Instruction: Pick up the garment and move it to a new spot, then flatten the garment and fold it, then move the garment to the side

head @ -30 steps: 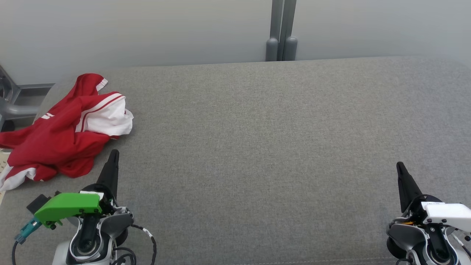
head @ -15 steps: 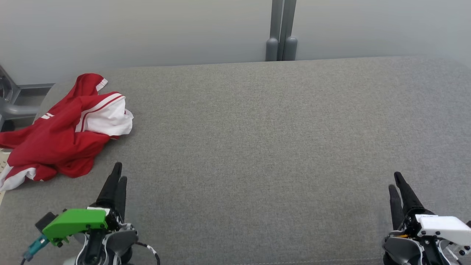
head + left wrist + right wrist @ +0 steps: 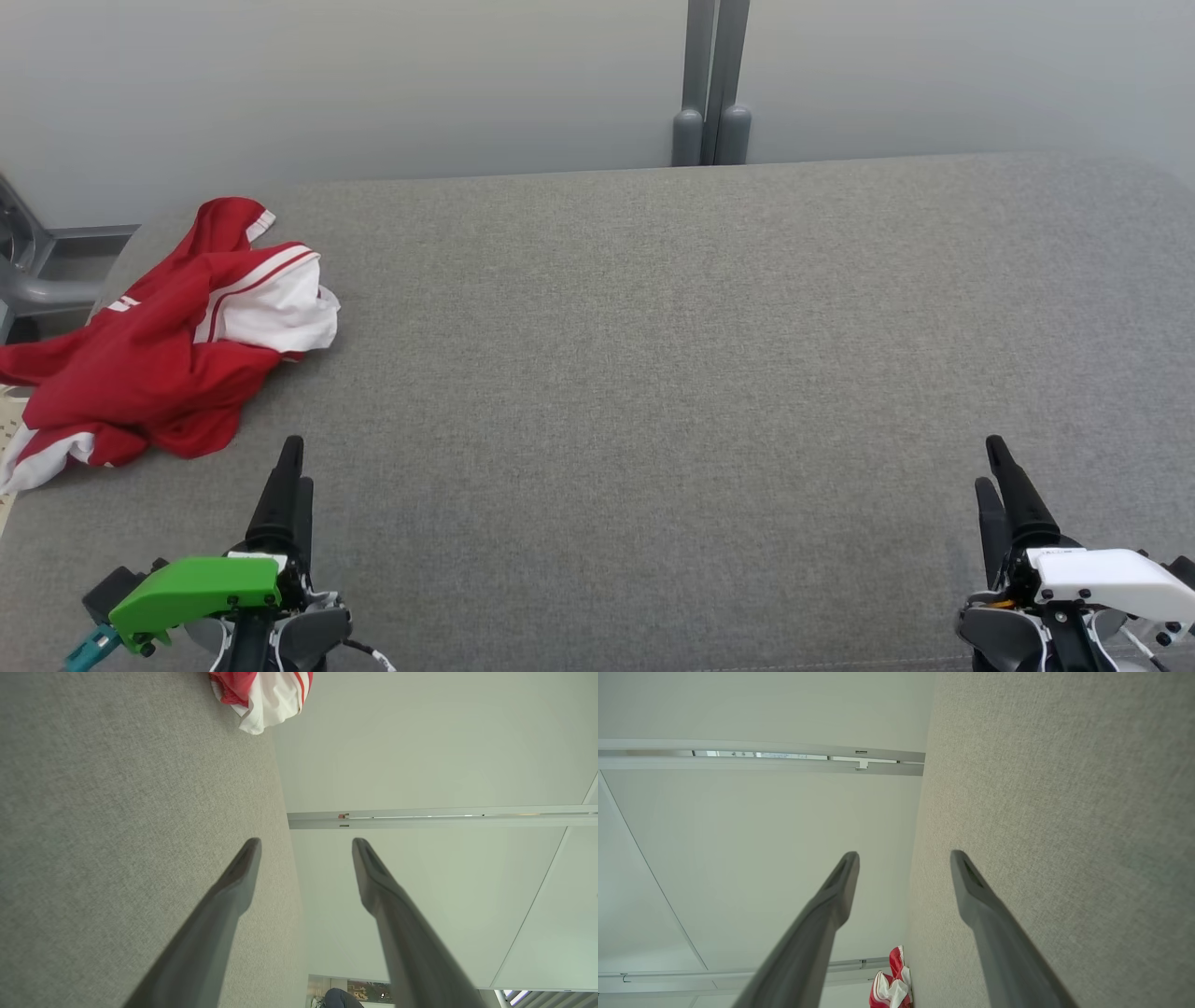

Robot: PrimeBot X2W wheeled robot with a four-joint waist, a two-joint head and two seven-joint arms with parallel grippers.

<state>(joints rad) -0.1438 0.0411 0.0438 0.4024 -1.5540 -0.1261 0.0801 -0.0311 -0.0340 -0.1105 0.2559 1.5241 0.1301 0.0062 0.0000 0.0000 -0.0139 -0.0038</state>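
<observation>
Garment: a red and white garment [image 3: 159, 364], crumpled in a heap, neither flattened nor folded.
Where it lies: at the far left of the table [image 3: 653, 373], towards the back corner. Its left part reaches past the table's left edge.
Its look: mostly red. A white panel edged with red stripes is bunched on the right of the heap, and there is a white bit at the near left end.
Table: wide and covered in grey cloth.
Left gripper [image 3: 297, 462]: low at the near left, over the table, fingers pointing towards the back. It is near the garment's near edge but apart from it.
Left jaws: spread wide, with a clear gap between the two dark fingers in the left wrist view. They grip nothing.
Left wrist: a green cover [image 3: 191, 588] sits on it.
Right gripper [image 3: 987, 460]: low at the near right, over the table, fingers pointing towards the back. It is well apart from the garment, with the breadth of the table between them.
Right jaws: spread just as wide, with a clear gap in the right wrist view. There is nothing in them.
Right wrist: a white cover [image 3: 1106, 574] sits on it.
Wall [image 3: 373, 84]: pale and plain, right behind the table.
Post [image 3: 712, 75]: a grey upright against the wall, behind the table's back edge, a little right of the middle.
Frame [image 3: 37, 271]: grey metal, beside the table's far left corner.
</observation>
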